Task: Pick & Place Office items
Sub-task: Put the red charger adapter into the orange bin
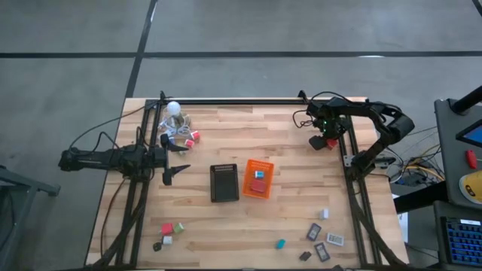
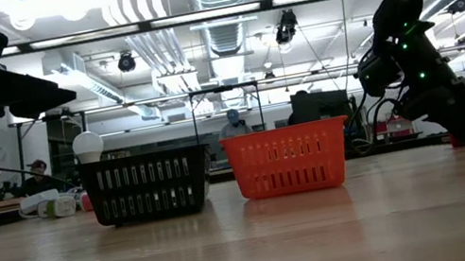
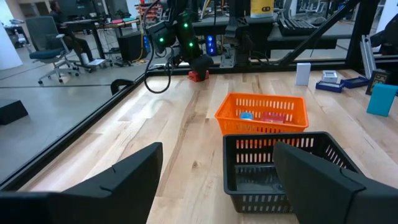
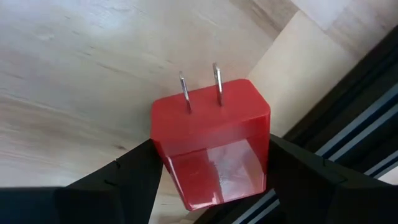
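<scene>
The worktop (image 1: 226, 226) is made of pale wooden planks with a smooth surface, and a dark metal frame runs along its left, right and far edges. The right gripper (image 4: 211, 171) is near the far right corner, close beside the right frame rail, and it is closed on a red plug block (image 4: 211, 143). This block is glossy plastic with rounded corners and two thin metal prongs that stand out from its end face. In the high view the block (image 1: 330, 142) rests on the worktop just inside the rail.

The left gripper (image 3: 217, 180) is open and empty, at the left side of the worktop, pointing toward the middle. In front of it stand a black tray (image 1: 224, 183) and an orange tray (image 1: 258, 179), both with slotted plastic walls, side by side. The orange tray holds a blue piece and a red piece.

Other office items lie in small groups: red, green and grey blocks (image 1: 169, 229) near the front left, and flat grey rectangles (image 1: 324, 242) near the front right. The middle front is bare wood but for a small teal block.
</scene>
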Robot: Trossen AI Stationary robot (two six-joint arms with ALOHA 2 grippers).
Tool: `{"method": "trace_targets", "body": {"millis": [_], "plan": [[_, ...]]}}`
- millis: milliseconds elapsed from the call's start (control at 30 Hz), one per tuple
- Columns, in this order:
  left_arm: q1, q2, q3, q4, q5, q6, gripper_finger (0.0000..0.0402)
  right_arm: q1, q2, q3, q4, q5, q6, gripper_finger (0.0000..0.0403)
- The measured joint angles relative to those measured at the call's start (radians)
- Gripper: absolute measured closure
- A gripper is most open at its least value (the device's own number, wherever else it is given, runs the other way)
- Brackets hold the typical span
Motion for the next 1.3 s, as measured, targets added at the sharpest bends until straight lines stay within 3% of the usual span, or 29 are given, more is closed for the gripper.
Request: {"method": "trace_targets", "body": {"millis": [467,833,1300], "plan": [[0.0,0.0,0.0,0.0,0.0,0.0,0.0092,0.0,-0.041,-0.009,0.012,0.0,0.008,0.0139],[0.0,0.0,0.0,0.0,0.0,0.0,0.0092,0.0,-0.04,-0.007,0.006,-0.026,0.031,0.0193],[0.0,0.0,0.0,0.0,0.0,0.0,0.0092,0.0,-0.07,-0.008,0.016,-0.013,0.056,0.0184]]}}
